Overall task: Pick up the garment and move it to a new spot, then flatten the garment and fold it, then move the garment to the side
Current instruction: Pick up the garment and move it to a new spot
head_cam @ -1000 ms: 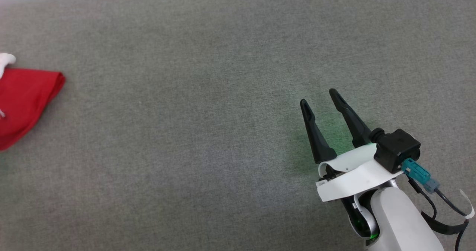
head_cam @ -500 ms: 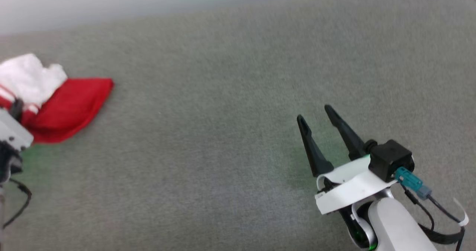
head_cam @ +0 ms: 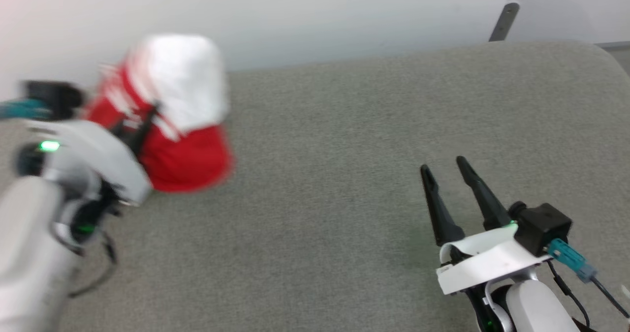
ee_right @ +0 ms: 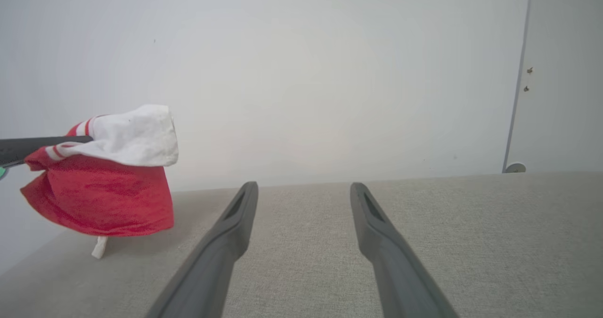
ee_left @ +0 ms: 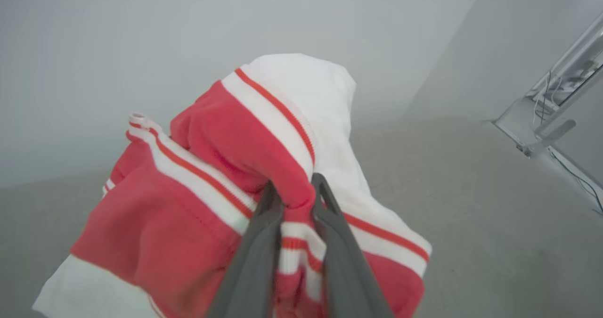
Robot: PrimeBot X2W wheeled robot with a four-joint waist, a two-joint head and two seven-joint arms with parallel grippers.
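At the left end of the grey woven-cloth work surface [head_cam: 320, 184], the left claw [ee_left: 293, 191], two long dark fingers on a pale arm, was clamped on the garment [ee_left: 221, 167], a red jersey-style T-shirt with white sleeves and red-and-white striped trim. The fingers stood nearly together, pinching a bunch of striped trim and red cloth between them. The shirt hung from that pinch as a crumpled bundle, its red body drooping below the fingers and a white sleeve flopped over the top. Its bulk was lifted off the surface near the far left edge, while a thin white tail dangled down toward the cloth; whether it touched I cannot tell.

This looked like the first step, the pick-up and carry to a new spot. The next move would call for bringing the bundle over the open middle of the surface and lowering it before letting go.

Toward the right end of the surface, well apart from the shirt, the right claw [head_cam: 445, 167] hovered with its fingers spread apart, holding nothing.
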